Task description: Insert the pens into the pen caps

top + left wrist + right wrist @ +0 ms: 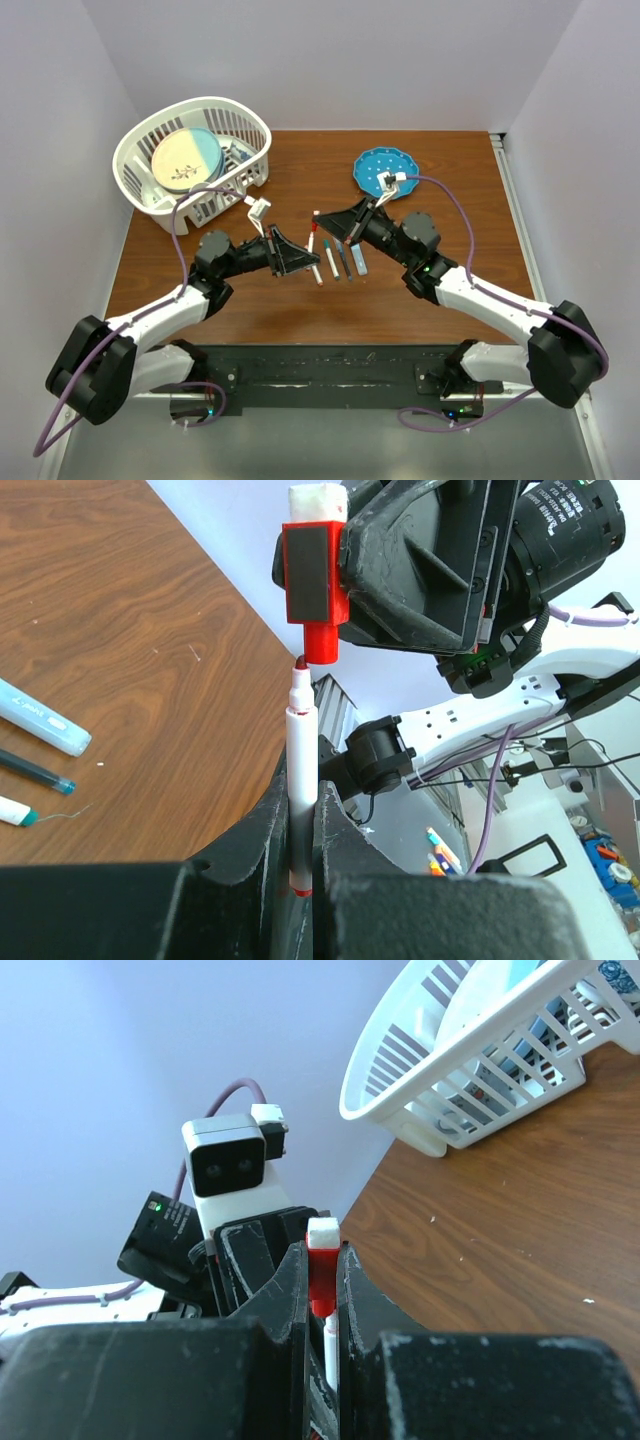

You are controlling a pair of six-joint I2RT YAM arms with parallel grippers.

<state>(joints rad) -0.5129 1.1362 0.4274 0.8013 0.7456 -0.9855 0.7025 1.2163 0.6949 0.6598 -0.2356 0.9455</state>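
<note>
Top external shows the table point(419, 307), the white basket point(135, 140) at its far left corner, and spare pens point(343, 258) lying between the arms. The left gripper point(300, 800) pinches a white pen point(300, 740) upright, tip exposed for capping. The right gripper point(322, 1280) clamps the red cap point(320, 640) mouth-down at that tip, apparently not yet seated.

You're looking down on brown wood-grain tabletop point(300, 160); pale lilac walls point(350, 60) are enclosing it left, back, right; soft even light is falling.
</note>
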